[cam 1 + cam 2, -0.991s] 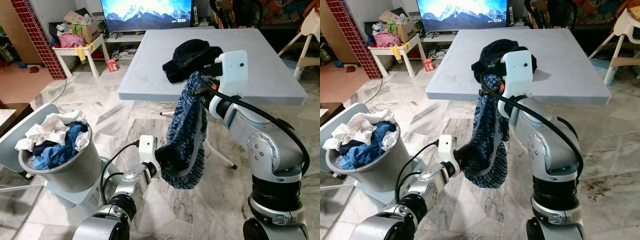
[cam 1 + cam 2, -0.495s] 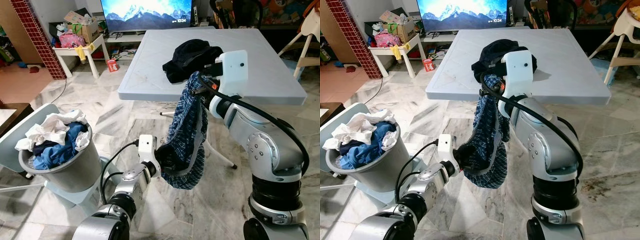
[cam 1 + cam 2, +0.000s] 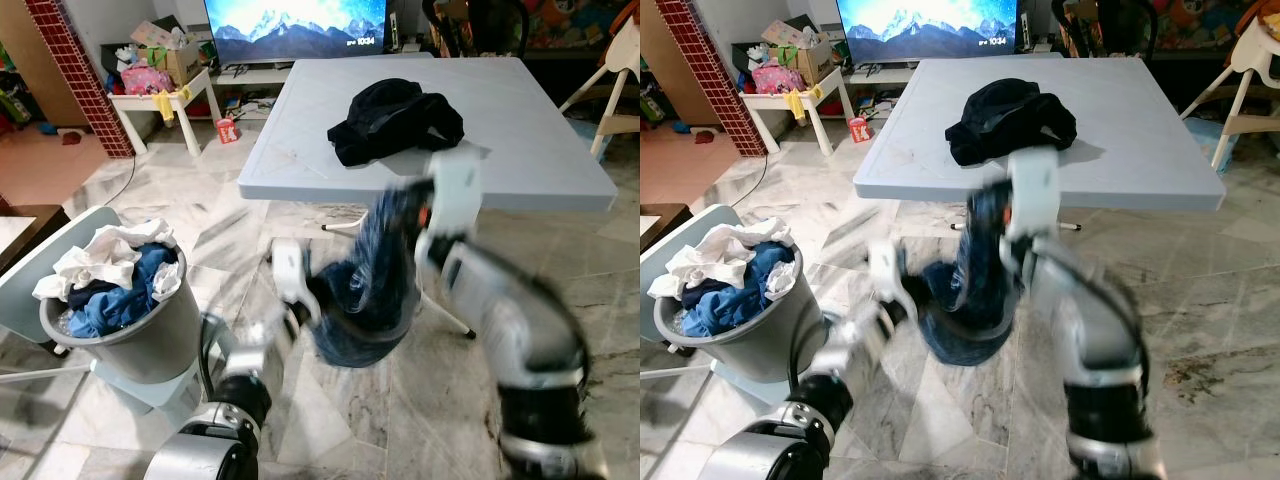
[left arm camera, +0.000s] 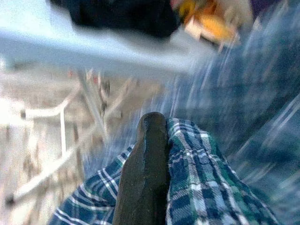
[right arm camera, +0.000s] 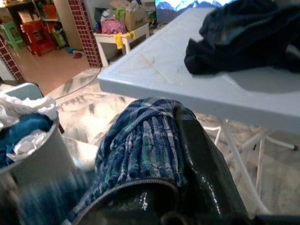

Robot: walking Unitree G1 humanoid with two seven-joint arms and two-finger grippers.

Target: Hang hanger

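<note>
Blurred, both grippers' fingers (image 5: 206, 154) (image 4: 143, 178) clamp one plaid garment (image 3: 365, 290).

Both arms reach forward and look blurry. The left gripper (image 4: 154, 154) is low, the right gripper (image 5: 183, 140) higher, each with fingers squeezed tight on cloth.

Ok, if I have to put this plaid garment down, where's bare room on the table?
The grey table is mostly bare: its whole right half, and the near-left corner in front of the black clothing pile. The middle-left is taken by that pile. The laundry bucket on the chair to the left is already heaped full.
</note>
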